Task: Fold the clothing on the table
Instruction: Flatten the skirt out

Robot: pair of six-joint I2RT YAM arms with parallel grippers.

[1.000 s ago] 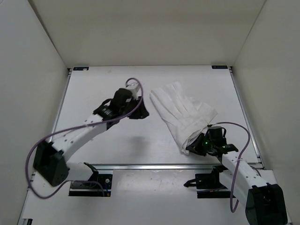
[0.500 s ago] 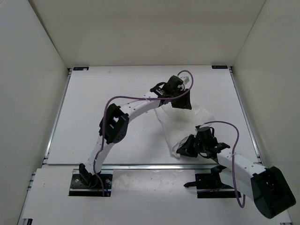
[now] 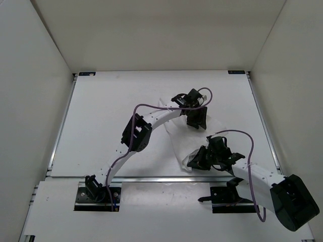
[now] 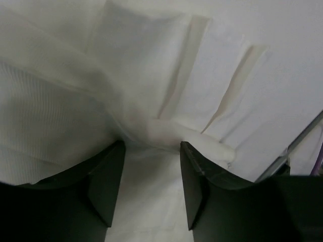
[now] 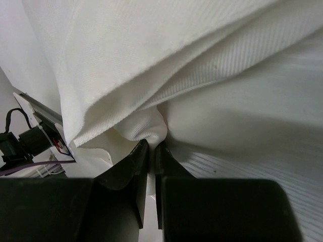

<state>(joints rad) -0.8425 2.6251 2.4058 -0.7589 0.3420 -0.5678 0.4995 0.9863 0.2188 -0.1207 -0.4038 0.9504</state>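
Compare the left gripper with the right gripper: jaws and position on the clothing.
The left gripper has jaws apart over the clothing; the right gripper has jaws pinched shut on a fold. The left gripper is at the clothing's far part, the right gripper at its near end. Both are at the same clothing.

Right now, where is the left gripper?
In the top view the left gripper sits right of centre on the table, over the far part of the white clothing, jaws open astride a raised fold. The right gripper pinches its near edge.
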